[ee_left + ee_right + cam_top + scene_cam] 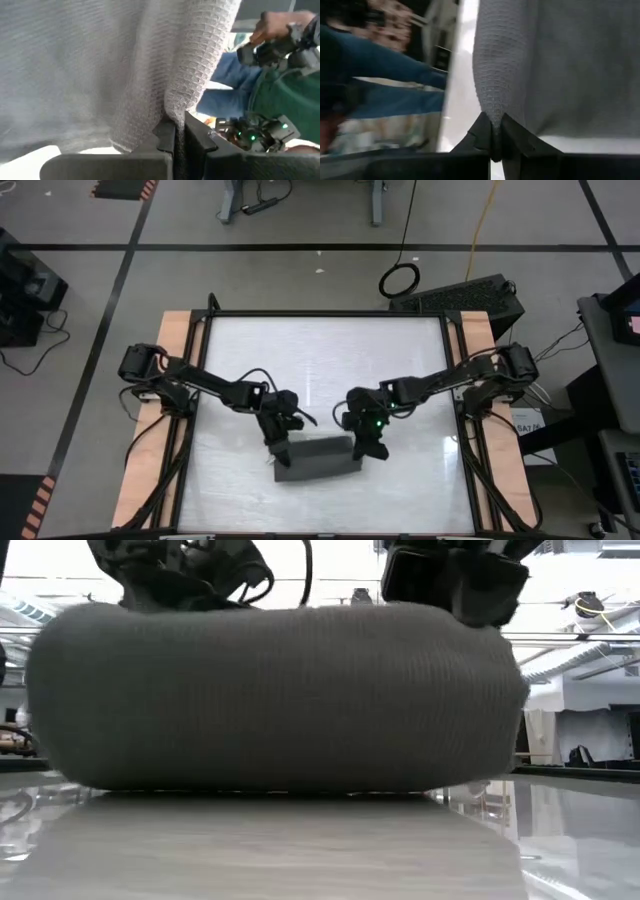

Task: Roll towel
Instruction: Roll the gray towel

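Note:
The dark grey towel (318,461) is held up, folded, between my grippers over the white table near its front edge. It fills the low view (280,700). My left gripper (279,444) is at the towel's left end and is shut on the cloth, as the left wrist view shows (175,137). My right gripper (368,446) is at the towel's right end and is shut on the cloth, as the right wrist view shows (492,131). The white tag shows by my left gripper in the high view. My left gripper pinches a rounded fold of the towel (186,100) between its two fingers, at the towel's left end. It comes from above, slanting down from the far left. The towel hangs from the grippers. My right gripper pinches a rounded fold of the towel (495,97) between its two fingers, at the towel's right end. It comes from above, slanting down from the far right. The towel hangs from the grippers.
The glossy white tabletop (320,360) stretches behind the towel toward the far edge, with wooden side rails (175,350) left and right. A person in blue trousers (385,70) stands near the table. My right arm's wrist with green lights (255,134) shows in the left wrist view.

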Motion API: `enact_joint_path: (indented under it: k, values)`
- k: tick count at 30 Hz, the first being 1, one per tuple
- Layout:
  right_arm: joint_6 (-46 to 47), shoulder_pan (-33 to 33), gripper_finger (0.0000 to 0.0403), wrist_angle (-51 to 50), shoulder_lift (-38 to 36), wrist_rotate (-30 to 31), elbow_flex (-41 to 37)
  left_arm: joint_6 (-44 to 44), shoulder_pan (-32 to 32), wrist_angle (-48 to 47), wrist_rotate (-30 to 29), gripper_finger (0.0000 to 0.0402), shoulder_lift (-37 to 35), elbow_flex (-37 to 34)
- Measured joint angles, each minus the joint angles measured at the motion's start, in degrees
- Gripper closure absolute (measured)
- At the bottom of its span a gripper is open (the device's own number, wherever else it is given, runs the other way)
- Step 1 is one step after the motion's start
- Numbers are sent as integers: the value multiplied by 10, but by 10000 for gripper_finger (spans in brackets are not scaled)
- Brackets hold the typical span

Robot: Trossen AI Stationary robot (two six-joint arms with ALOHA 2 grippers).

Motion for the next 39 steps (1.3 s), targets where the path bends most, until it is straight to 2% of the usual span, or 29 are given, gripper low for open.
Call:
enact_joint_path:
  k: [4, 9, 14, 22, 28, 31, 34, 39]
  values:
    - [7, -37, 400, 1, 20, -65, 1, 3, -14, -5, -24, 384, -5, 0]
    - [28, -59, 400, 6, 85, -123, 0, 15, -17, -25, -70, 384, 10, -1]
    - [45, -51, 400, 27, 131, -136, 1, 34, -17, -44, -73, 384, 25, -1]
    - [51, -52, 400, 38, 149, -134, 1, 75, -16, -57, -89, 384, 77, 0]
    - [84, -48, 398, 36, 162, -93, 1, 74, -17, -54, -118, 384, 96, 1]
    - [102, -44, 386, 36, 161, -52, 2, 74, -17, -55, -121, 384, 97, 1]
    - [116, -45, 361, 26, 151, -21, -1, 69, -17, -57, -121, 384, 97, 1]
    - [119, -45, 293, -19, 106, 19, -1, 46, -18, -57, -124, 384, 96, 0]
